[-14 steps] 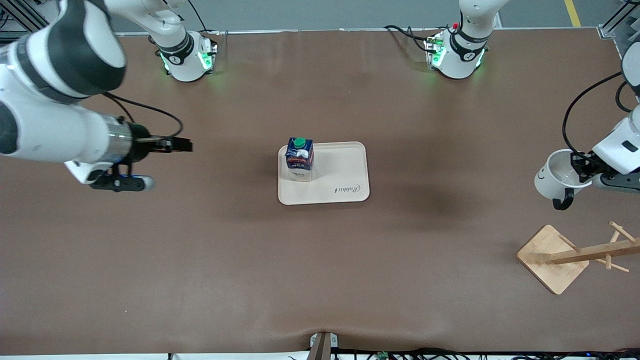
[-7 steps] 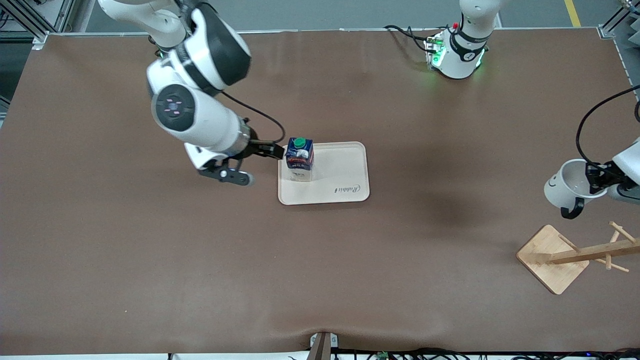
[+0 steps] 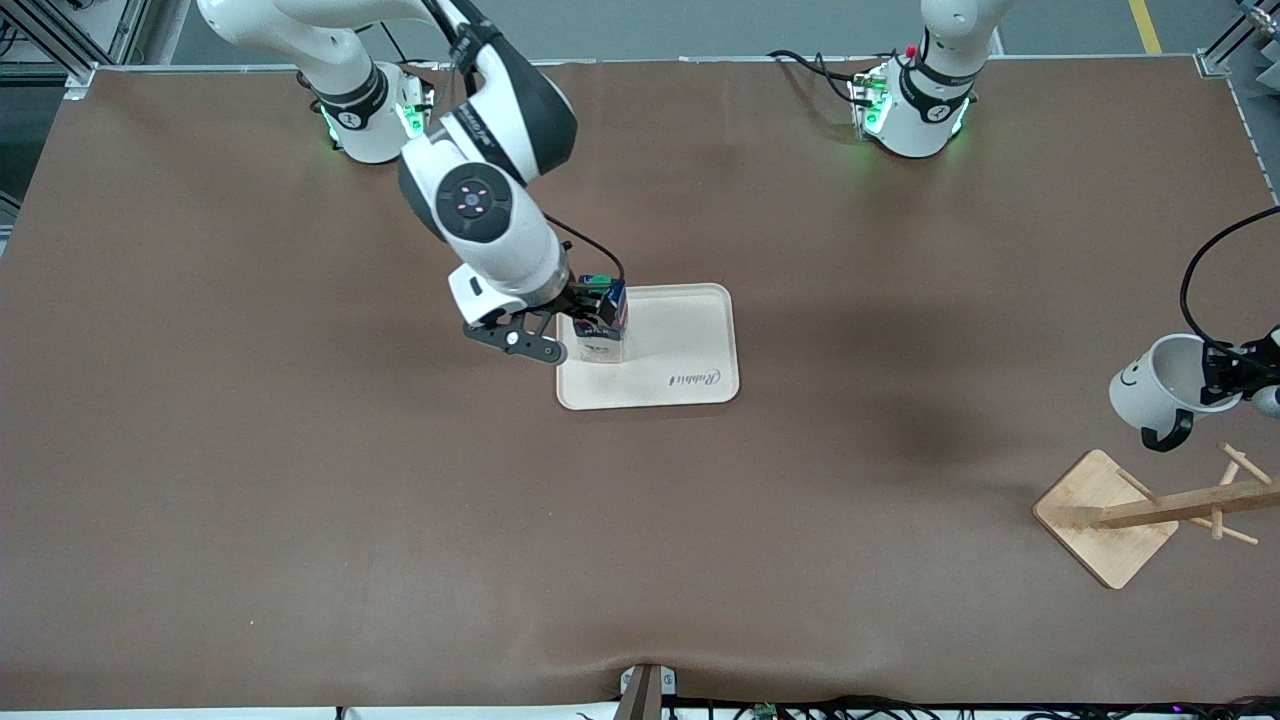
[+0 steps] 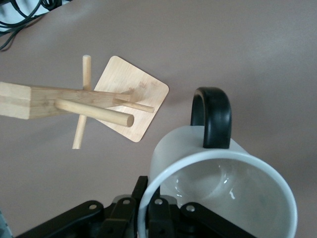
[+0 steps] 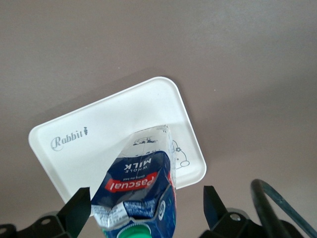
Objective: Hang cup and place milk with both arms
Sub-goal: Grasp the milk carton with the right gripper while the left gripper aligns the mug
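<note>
The milk [image 3: 602, 322], a dark-blue carton with a green cap, stands on the cream tray [image 3: 680, 350] at the corner toward the right arm's end. My right gripper [image 3: 585, 300] is open, with its fingers on either side of the carton's top. The right wrist view shows the milk [image 5: 141, 188] between the spread fingers [image 5: 78, 210], with a gap on one side. My left gripper [image 3: 1235, 378] is shut on the rim of the white cup [image 3: 1170, 385], held in the air over the table beside the wooden rack [image 3: 1150, 512]. In the left wrist view the cup [image 4: 223, 183] has its black handle [image 4: 213, 116] toward the rack's pegs [image 4: 94, 111].
The rack's square wooden base [image 3: 1100, 515] sits near the left arm's end of the table, with its post leaning out of the picture. The tray reads "Rabbit". Cables lie by the arm bases at the table's edge.
My right arm has swung in from the right arm's end of the table and brought its open gripper around the milk. My left gripper has carried the cup closer to the rack.
</note>
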